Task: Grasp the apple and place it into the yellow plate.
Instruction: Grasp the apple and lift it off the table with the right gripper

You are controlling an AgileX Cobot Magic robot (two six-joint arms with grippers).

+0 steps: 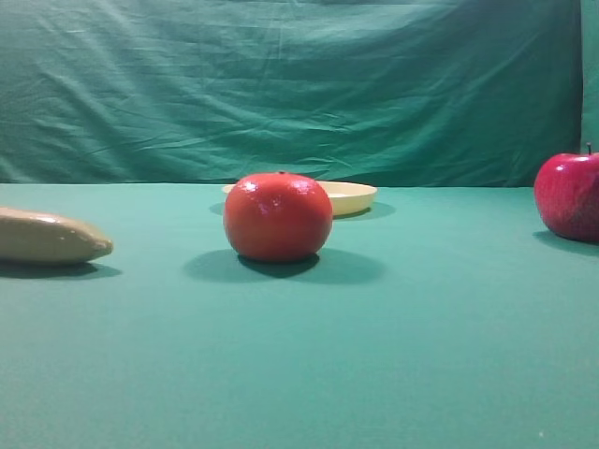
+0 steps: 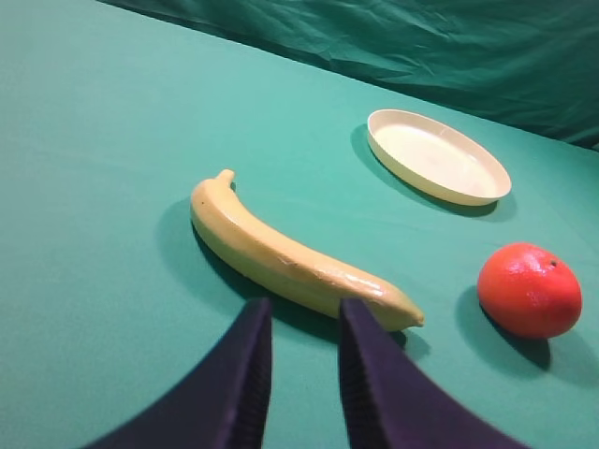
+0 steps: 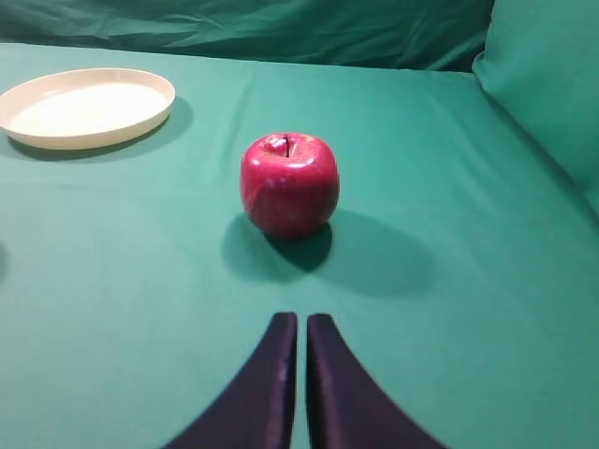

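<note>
one apple (image 3: 289, 183), one yellow plate (image 3: 87, 107), one orange fruit (image 1: 278, 217), one banana (image 2: 290, 257)

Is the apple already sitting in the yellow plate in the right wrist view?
No, the apple stands on the green cloth, apart from the yellow plate, which holds nothing.

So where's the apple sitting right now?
The apple sits at the far right edge of the high view, on the green cloth, well right of the orange-red fruit and the yellow plate; nothing touches it.
</note>
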